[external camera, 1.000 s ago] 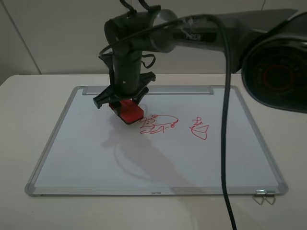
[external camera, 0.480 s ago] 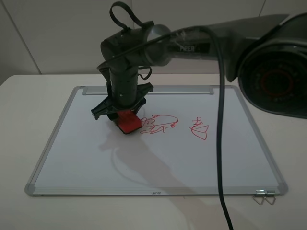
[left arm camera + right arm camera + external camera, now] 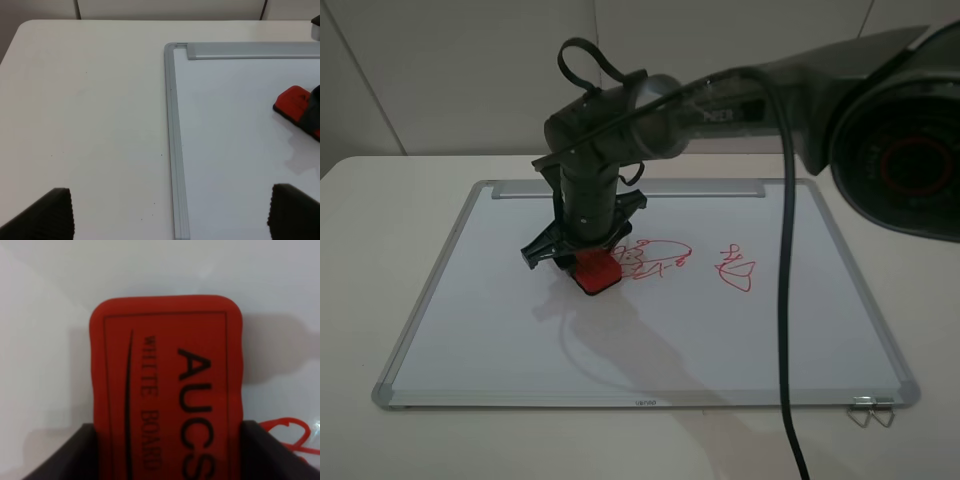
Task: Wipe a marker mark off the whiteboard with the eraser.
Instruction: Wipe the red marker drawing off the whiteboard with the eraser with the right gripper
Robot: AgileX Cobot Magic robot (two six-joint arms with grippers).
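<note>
The right end effector (image 3: 582, 254) is clenched on the eraser (image 3: 597, 271), one dark finger (image 3: 55, 457) pressed against each long side of the red block, so the jaws stand only as wide as the eraser itself. The block's lettered top faces the wrist camera and its black base points down at the whiteboard (image 3: 720, 330); whether the felt actually touches the board I cannot tell, though its shadow lies close under it. The eraser sits toward the left half of the board, just beside the left end of the mark (image 3: 652, 260), with one red loop showing right next to the block's edge in the right wrist view. A smaller scribble (image 3: 735, 268) lies further right, well apart from the eraser. The left end effector (image 3: 175, 215) is released, its two fingers spread wide with nothing between them, hanging over the surface (image 3: 85, 100) near the board's frame. A black cable (image 3: 785, 300) hangs across the right side of the high view.
</note>
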